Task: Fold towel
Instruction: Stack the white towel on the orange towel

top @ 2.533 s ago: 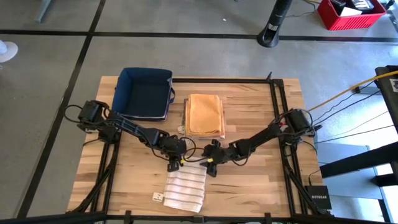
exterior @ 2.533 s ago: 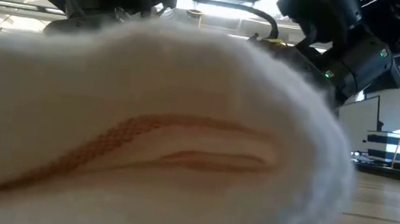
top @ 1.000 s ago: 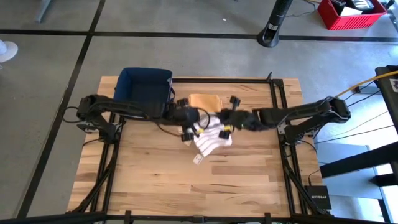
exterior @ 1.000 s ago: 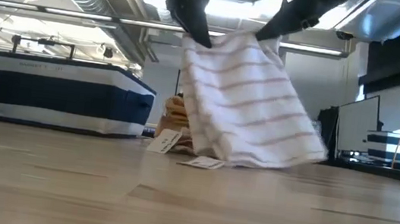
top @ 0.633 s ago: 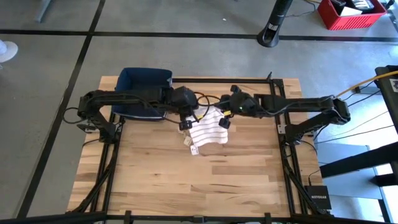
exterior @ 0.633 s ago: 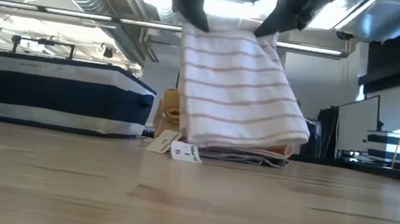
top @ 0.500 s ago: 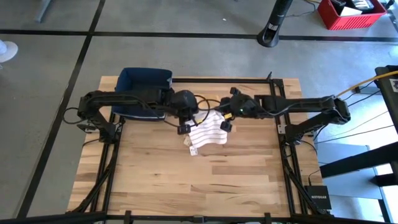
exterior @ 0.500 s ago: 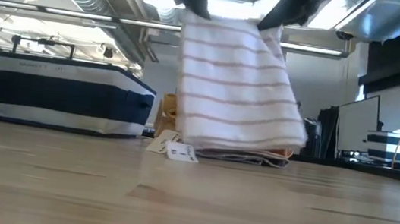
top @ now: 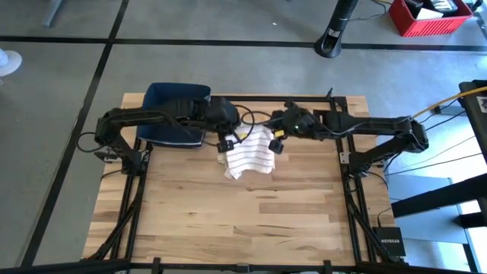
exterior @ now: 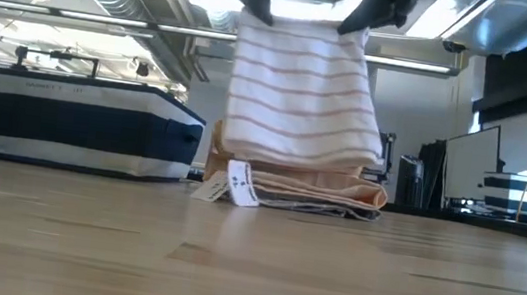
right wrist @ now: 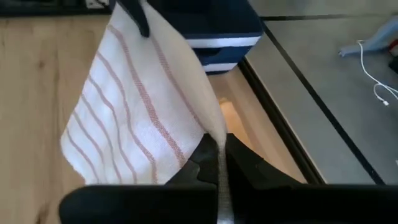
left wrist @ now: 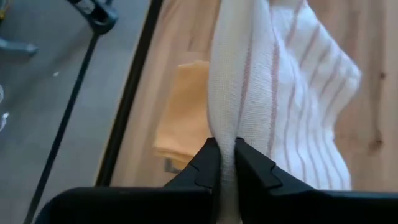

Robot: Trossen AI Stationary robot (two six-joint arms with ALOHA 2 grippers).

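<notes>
At the far left of the wooden table (top: pixel 190 221), toward its back edge, sits a navy bin (top: pixel 176 111) with a white band around its side, open at the top. The left arm reaches across in front of it, and the left gripper (top: pixel 223 144) is pinched tight on one upper corner of the striped towel (top: pixel 249 155) — in the left wrist view the two dark fingers (left wrist: pixel 210 163) press the white cloth between them with no gap showing.

The towel itself, white with thin reddish stripes, hangs lifted between the two grippers near the back middle of the table. In the low view its lower edge hangs free in front of a stack of folded tan towels (exterior: pixel 299 187), and a small white tag (exterior: pixel 242 184) dangles at its lower left corner, beside a second tag low on the stack.

To the right, the right gripper (top: pixel 277 144) clamps the other upper corner — the right wrist view shows its fingers (right wrist: pixel 204 158) closed on the cloth's edge, with the bin and the tan stack beyond. The right arm stretches back toward its base at the table's right edge.
</notes>
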